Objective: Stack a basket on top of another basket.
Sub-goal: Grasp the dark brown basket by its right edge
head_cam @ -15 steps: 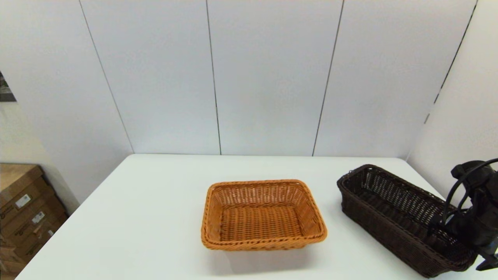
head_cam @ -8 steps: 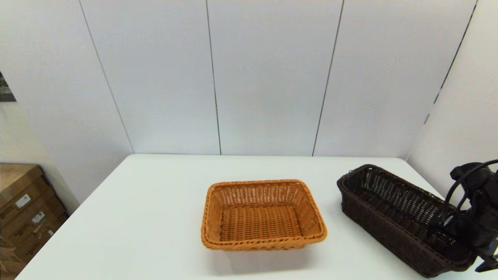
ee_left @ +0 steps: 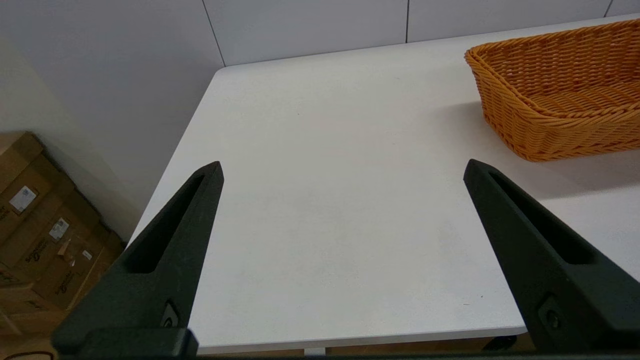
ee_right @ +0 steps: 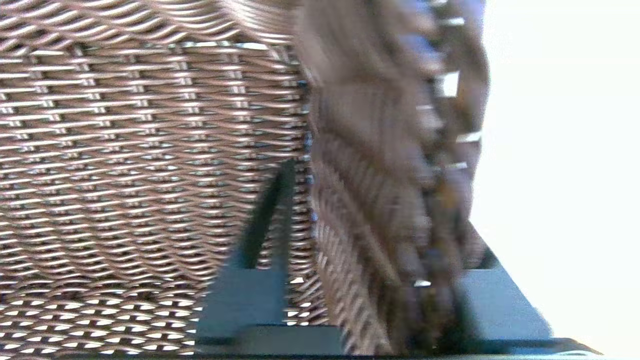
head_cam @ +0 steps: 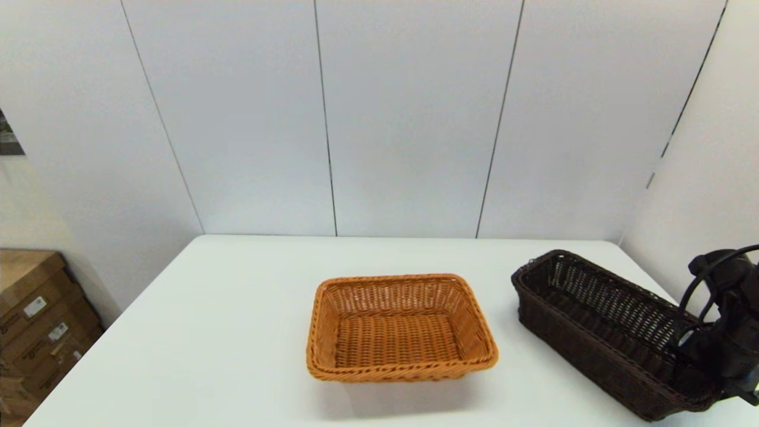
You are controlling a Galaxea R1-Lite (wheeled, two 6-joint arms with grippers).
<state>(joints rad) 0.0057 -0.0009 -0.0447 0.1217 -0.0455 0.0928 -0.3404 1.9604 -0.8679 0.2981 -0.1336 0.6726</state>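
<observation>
The dark brown basket (head_cam: 593,314) lies long and narrow at the table's right side, angled toward the front right corner. My right gripper (head_cam: 697,356) is closing on the dark basket's side wall at its near end. In the right wrist view the gripper (ee_right: 380,200) has one finger inside the basket (ee_right: 125,150) and the other outside, with the wall between them. The orange-tan basket (head_cam: 400,326) sits empty at the table's middle, a gap to the left of the dark one. My left gripper (ee_left: 342,167) hangs open over the table's front left part, left of the orange-tan basket (ee_left: 560,95).
The white table (head_cam: 237,332) is backed by grey wall panels, and a side wall (head_cam: 699,178) runs close along its right edge. Cardboard boxes (head_cam: 35,320) stand on the floor beyond the left edge, and the boxes (ee_left: 35,235) also show in the left wrist view.
The dark basket has shifted slightly left. The orange-tan basket has not moved.
</observation>
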